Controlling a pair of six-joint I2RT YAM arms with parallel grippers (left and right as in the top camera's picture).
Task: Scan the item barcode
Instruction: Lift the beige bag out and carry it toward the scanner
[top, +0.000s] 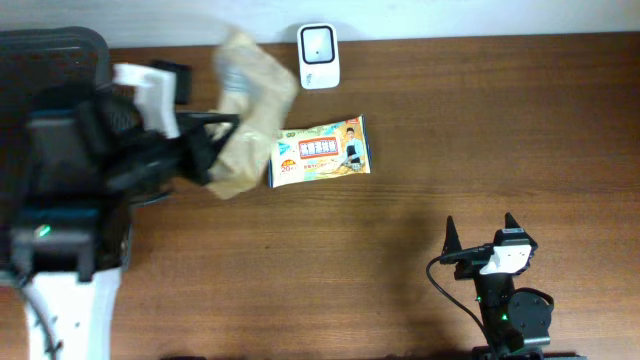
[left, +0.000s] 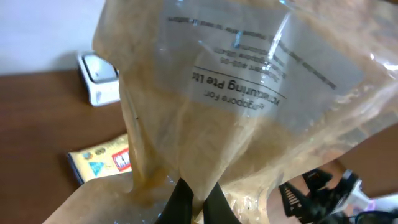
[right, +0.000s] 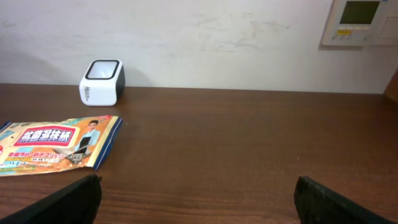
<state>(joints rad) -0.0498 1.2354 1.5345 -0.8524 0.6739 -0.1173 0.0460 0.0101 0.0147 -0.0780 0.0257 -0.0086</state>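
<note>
Black fingers of the left gripper (left: 195, 200) are clamped together on one edge of a tan film pouch (left: 249, 124), held above the tabletop (top: 500, 120) towards its far left corner. The pouch's long axis runs from the jaws to the far edge, its free end just left of the white scanner (top: 318, 55). A wipes packet (top: 322, 150) lies flat just beside it. The right gripper (top: 481, 228), jaws wide apart and empty, sits at the near edge, with bare wood between
</note>
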